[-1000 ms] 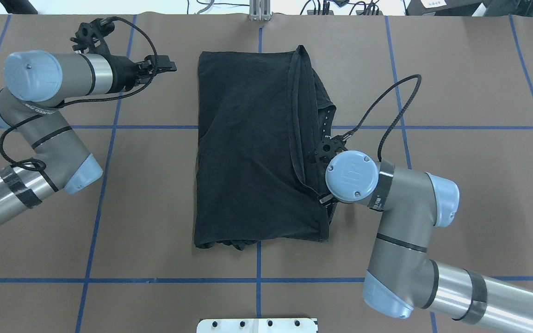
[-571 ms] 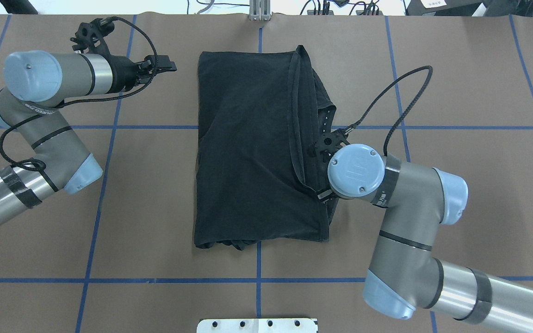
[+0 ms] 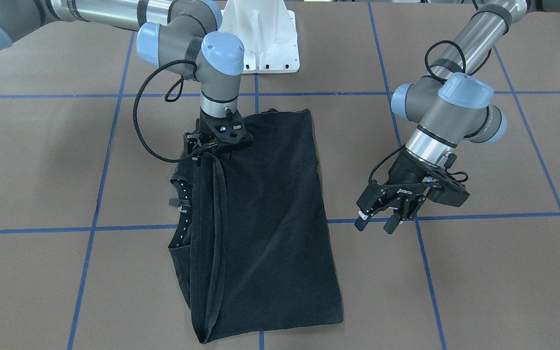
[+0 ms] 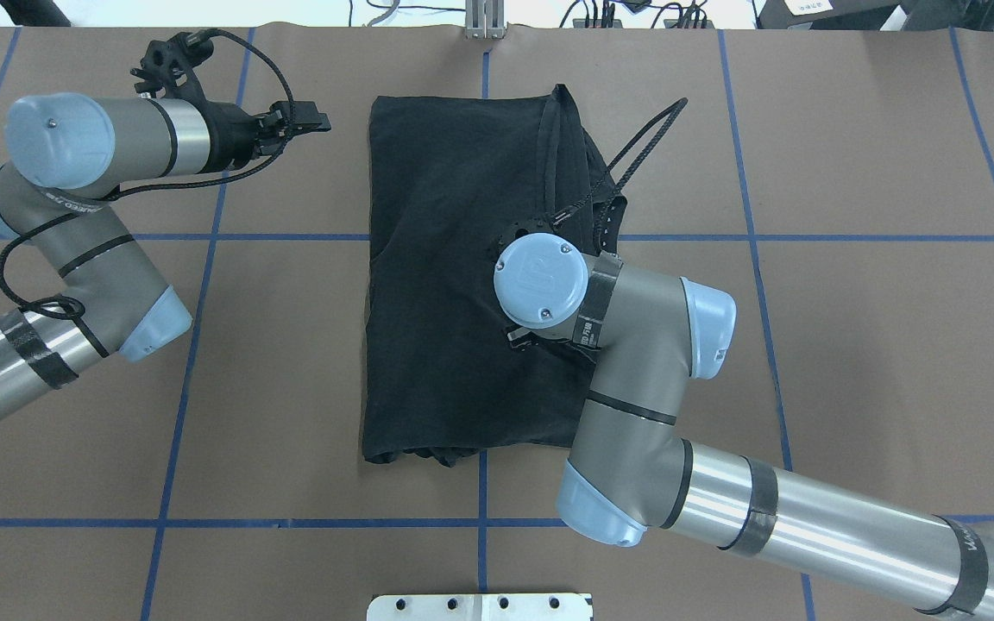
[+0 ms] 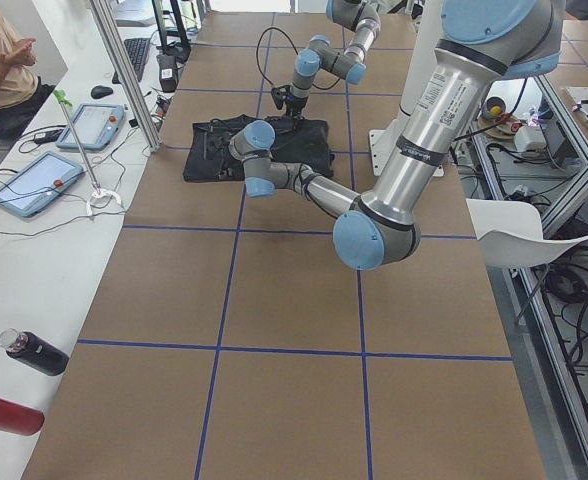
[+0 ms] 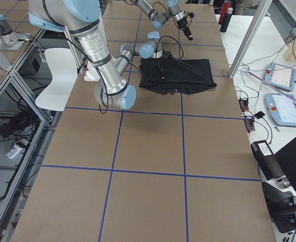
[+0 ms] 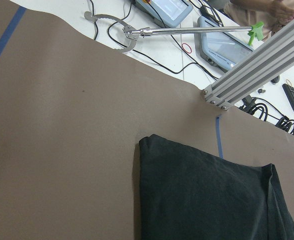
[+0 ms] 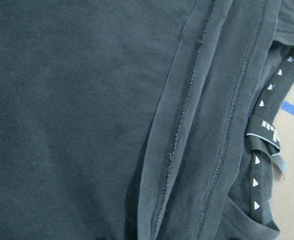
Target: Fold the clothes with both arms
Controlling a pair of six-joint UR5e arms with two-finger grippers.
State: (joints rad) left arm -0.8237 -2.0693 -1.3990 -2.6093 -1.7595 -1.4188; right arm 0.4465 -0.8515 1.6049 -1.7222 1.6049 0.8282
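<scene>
Black shirt lies half-folded, further folds remaining; left claw gapes empty, right claw upon it, grip unclear.

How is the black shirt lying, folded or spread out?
Folded: the T-shirt lies as a narrow rectangle, with hemmed layers stacked along one side.

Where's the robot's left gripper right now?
In the overhead view, the left gripper is on the left side, beside the T-shirt's far left corner, not touching it.
</scene>
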